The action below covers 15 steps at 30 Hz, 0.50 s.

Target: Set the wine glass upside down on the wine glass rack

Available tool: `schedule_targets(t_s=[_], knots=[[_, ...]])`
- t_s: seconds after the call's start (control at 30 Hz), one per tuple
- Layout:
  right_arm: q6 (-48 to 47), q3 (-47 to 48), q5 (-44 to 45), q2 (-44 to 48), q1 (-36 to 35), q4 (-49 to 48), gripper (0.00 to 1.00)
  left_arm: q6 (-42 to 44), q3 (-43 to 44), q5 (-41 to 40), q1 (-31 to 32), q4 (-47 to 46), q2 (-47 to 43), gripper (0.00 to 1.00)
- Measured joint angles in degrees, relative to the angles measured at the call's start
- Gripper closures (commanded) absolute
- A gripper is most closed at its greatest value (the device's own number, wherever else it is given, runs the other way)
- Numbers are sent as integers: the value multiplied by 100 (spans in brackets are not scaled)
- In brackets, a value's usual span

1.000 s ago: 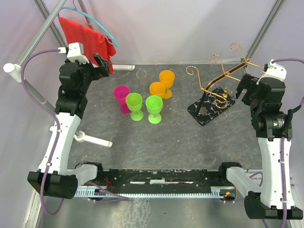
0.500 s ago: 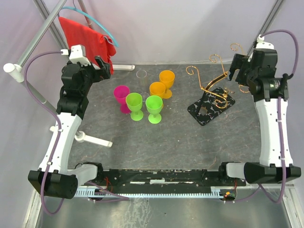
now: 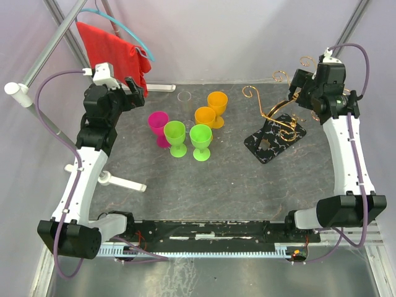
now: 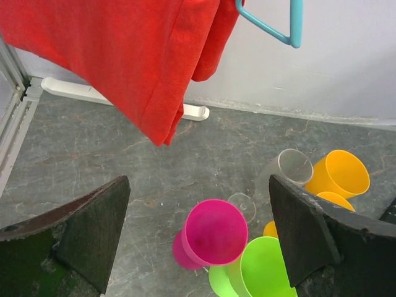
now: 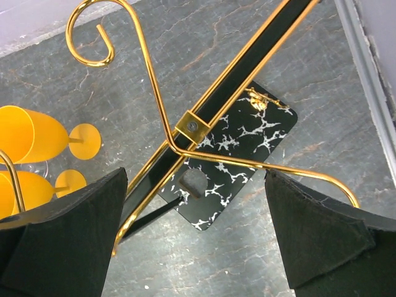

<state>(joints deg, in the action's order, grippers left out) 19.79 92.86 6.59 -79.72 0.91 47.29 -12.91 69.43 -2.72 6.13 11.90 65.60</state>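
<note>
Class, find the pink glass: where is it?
Top view: the pink glass stands left of centre, leftmost of the coloured glasses, beside a green glass.

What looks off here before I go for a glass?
Nothing is toppled or spilled. The wine glass rack stands with its base skewed to the edges of the table, and a red cloth on a teal hanger hangs at back left, unrelated to the job.
</note>
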Motion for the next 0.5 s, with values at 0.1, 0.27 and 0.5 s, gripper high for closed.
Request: schedule_targets(t_s=[0.1,0.27,0.5], knots=[[155,-66,-57,-120,0,-184,0,0,-35,-24,0,0,0,1],[328,-87,-2,-210,-9,-234,0,7,-87,-48,0,-4,0,1],[341,-81,299,-498,-74,-286,0,103,-184,-155,0,-28,-4,1]])
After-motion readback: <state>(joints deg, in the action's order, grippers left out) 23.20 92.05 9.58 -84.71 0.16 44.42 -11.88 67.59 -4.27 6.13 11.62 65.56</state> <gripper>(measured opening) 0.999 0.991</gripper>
